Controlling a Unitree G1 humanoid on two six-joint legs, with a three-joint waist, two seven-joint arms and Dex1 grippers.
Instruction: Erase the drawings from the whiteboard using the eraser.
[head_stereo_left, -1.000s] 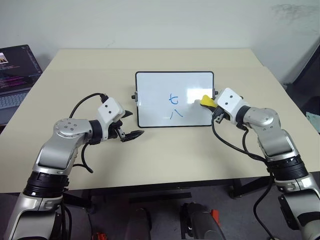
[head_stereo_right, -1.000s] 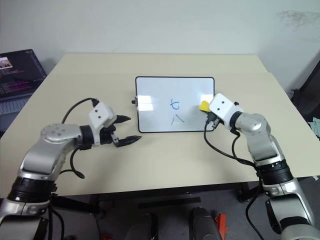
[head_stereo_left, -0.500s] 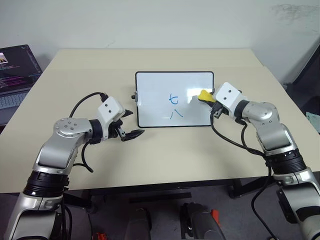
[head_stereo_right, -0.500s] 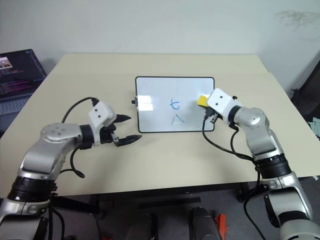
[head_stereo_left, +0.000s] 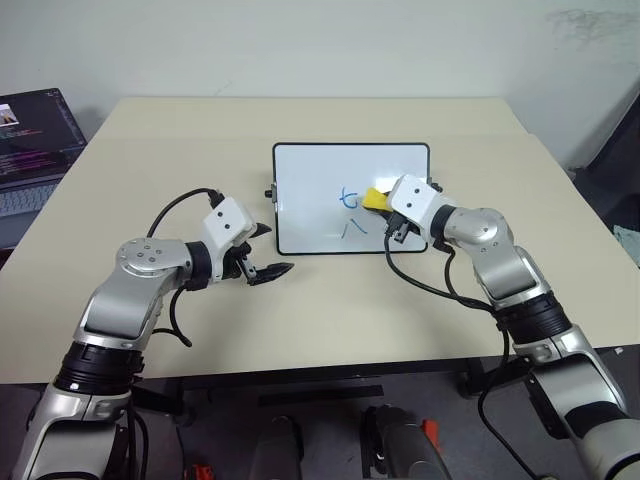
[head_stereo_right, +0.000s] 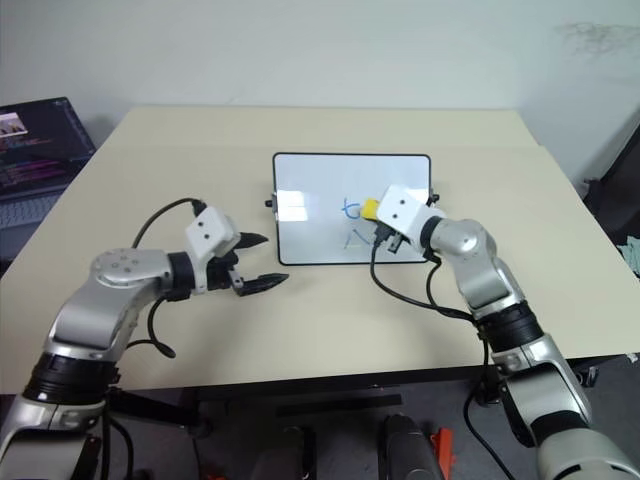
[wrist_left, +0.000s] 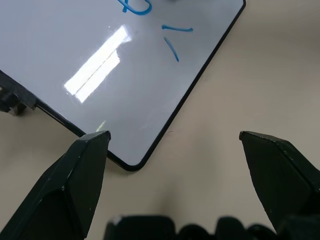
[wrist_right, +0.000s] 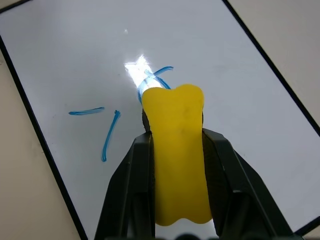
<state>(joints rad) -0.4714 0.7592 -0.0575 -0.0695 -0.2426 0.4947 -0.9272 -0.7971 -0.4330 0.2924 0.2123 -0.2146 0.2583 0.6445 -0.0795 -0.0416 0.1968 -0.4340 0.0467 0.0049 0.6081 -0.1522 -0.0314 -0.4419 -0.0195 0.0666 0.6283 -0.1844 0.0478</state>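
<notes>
Eraser (wrist_right: 179, 150), a small yellow block, sits pinched at its waist by the right gripper (head_stereo_left: 388, 212) over the blue marker drawings (head_stereo_left: 348, 210) on the glossy black-framed whiteboard (head_stereo_left: 310, 200). It looks light, slightly squashy. Left gripper (wrist_left: 175, 145) gapes wide, holding nothing.

Beige table (head_stereo_left: 330, 320) with a seam running across its far part, standing before a plain pale wall (head_stereo_left: 300, 45). Open laptop (head_stereo_left: 30, 150) at the far left edge, beside the table, its dark screen lit with lines of text. Grey floor (head_stereo_left: 330, 400) beneath the near edge.
</notes>
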